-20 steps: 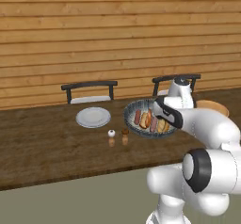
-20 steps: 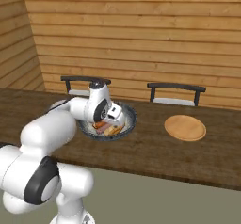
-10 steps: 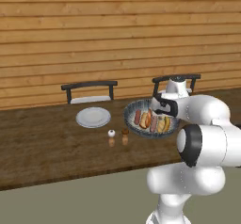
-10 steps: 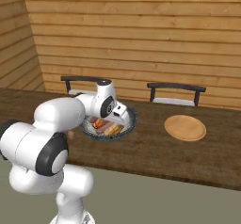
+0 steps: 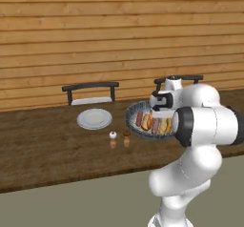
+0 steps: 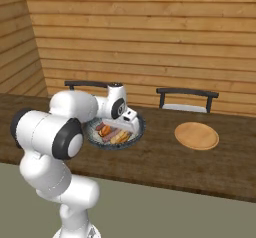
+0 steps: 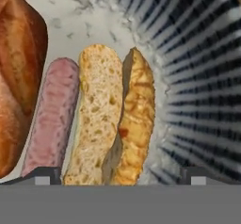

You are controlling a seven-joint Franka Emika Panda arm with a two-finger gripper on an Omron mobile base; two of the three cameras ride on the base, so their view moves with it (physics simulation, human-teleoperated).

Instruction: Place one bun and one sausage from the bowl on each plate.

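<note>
big white robot arm covers 3 o'clock rim of dark-rimmed speckled bowl; golden split bun cut off at 6 o'clock; tiny shakers too small to ID

Two small shakers are set on the wooden table left of the gripper; two dark chairs are placed beyond it.

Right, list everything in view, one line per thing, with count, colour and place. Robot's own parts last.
bowl: one, dark blue-grey rim, mid-table, holding food
buns: two seen from the hand, tan, in the bowl
sausages: at least one, pinkish, beside the buns
grey plate: one, light grey, left of the bowl
wooden plate: one, tan, right of the bowl
shakers: two, small, before the bowl
chairs: two, dark, behind the table
table: one, dark wood
gripper: one, open, over the bowl
</note>
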